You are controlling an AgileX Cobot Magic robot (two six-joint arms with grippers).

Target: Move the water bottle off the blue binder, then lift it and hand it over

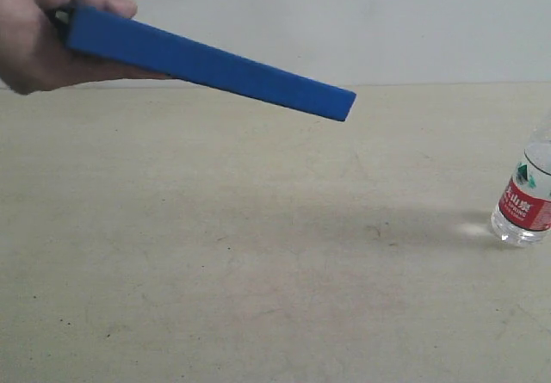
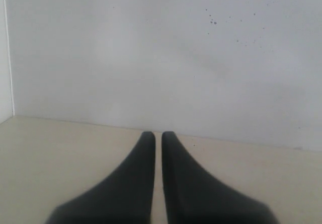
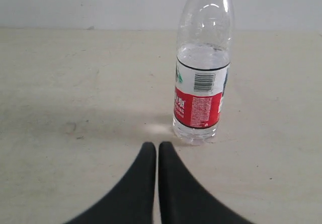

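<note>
A person's hand [image 1: 34,30] at the upper left holds the blue binder [image 1: 211,63] in the air, tilted down toward the right. The water bottle [image 1: 525,198] stands upright on the table at the far right, partly cut off by the frame edge; its red-and-white label shows. In the right wrist view the bottle [image 3: 203,68] stands just beyond my right gripper [image 3: 153,146], slightly to one side, its cap out of frame. That gripper is shut and empty. My left gripper [image 2: 155,134] is shut too, holding nothing, facing a bare wall. Neither gripper shows in the exterior view.
The beige tabletop [image 1: 258,254] stretches across the scene, with a pale wall [image 1: 344,21] behind it. A shadow of the bottle falls on the table near the middle right.
</note>
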